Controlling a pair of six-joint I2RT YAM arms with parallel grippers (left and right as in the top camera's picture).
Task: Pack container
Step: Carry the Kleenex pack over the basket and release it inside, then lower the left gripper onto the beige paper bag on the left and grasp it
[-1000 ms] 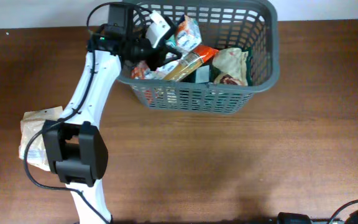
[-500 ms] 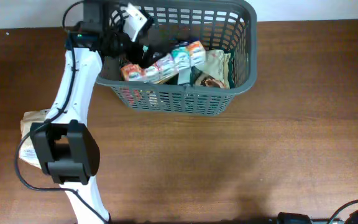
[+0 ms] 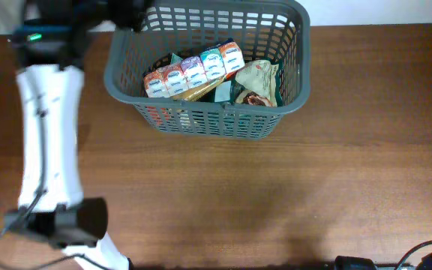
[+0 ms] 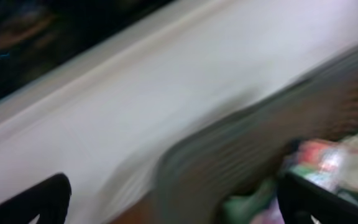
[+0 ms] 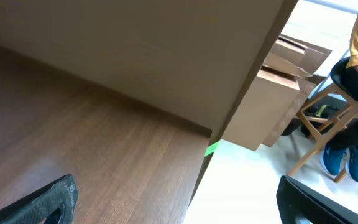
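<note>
The container, a dark grey slotted basket, stands at the table's far edge. Inside it lie a strip of small white-and-orange packets and a tan packet. My left gripper hangs just outside the basket's far left corner, motion-blurred. In the left wrist view this gripper is open with nothing between its fingers; the basket's rim and the colourful packets smear past. My right gripper is open and empty over the table's edge, and does not show in the overhead view.
The white left arm stretches down the table's left side. Black cables lie at the front right corner. In the right wrist view, the brown tabletop ends at a drop to a pale floor, with cardboard boxes beyond.
My left gripper has opened and let go of the strip of packets, which now lies in the basket. The left arm has pulled out leftward. The basket slid left earlier.
</note>
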